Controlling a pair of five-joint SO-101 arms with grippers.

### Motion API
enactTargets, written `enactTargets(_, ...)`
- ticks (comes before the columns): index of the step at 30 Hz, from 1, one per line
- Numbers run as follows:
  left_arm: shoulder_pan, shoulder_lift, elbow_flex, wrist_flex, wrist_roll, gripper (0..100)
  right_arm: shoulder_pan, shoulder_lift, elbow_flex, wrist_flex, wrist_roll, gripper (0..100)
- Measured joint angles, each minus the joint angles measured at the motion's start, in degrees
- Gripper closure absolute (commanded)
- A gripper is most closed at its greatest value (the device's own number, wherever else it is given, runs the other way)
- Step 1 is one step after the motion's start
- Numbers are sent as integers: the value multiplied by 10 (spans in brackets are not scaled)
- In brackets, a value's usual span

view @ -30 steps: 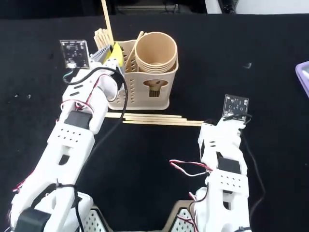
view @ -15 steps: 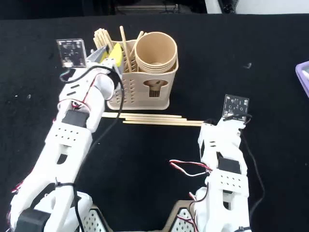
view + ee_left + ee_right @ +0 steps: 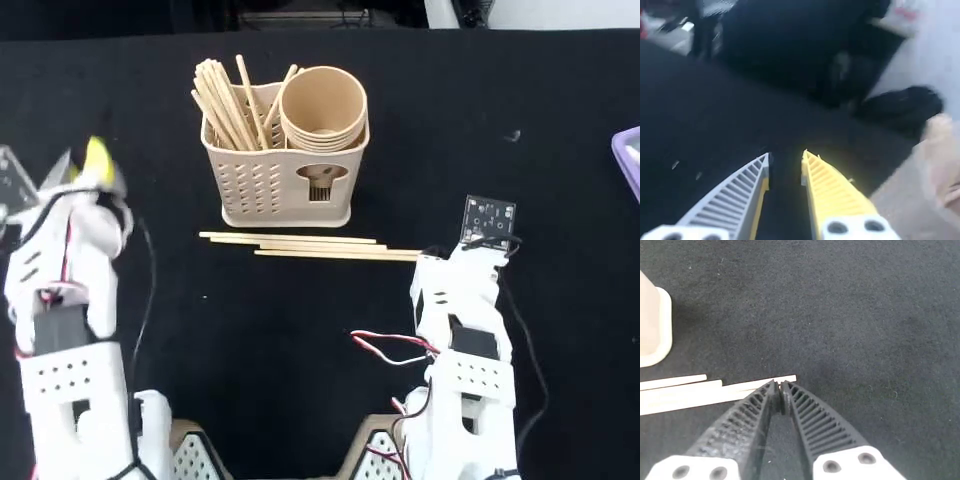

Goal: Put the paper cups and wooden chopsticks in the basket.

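Blurred: left end effector [image 3: 80,160]. Cut off by picture edge: purple object [image 3: 629,150], basket [image 3: 651,315].

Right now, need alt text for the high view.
A beige basket holding stacked paper cups and a bundle of chopsticks stands on a black table, with loose chopsticks lying in front of it. The right arm ends at their tips; the left arm is off to the side.

you see a table [image 3: 865,300] in matt black cloth, finely fuzzy; a smooth, matt cream plastic basket [image 3: 285,185]; matt brown paper cups [image 3: 322,105]; pale, bare wooden chopsticks [image 3: 310,245]; ribbed plastic on the left gripper [image 3: 785,155] and right gripper [image 3: 778,385].
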Motion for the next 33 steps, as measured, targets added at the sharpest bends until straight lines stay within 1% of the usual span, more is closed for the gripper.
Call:
enactTargets(4, -62, -32, 124, 22, 0, 880, 0, 0, 0, 0, 0, 986)
enactTargets(7, -69, -43, 193, 23, 1, 881, 0, 0, 0, 0, 0, 986)
enactTargets(10, -66, -47, 234, 23, 1, 880, 0, 0, 0, 0, 0, 986)
enactTargets(15, -39, -48, 276, 18, 1, 880, 0, 0, 0, 0, 0, 986)
enactTargets(21, 9, -48, 327, -48, 0, 884, 0, 0, 0, 0, 0, 986)
enactTargets(26, 23, -48, 327, -55, -42, 884, 0, 0, 0, 2, 0, 984)
enactTargets(29, 22, -48, 327, -55, -55, 884, 0, 0, -11, 41, 0, 984)
enactTargets(33, 22, -48, 327, -55, -55, 884, 0, 0, -72, 127, 0, 983)
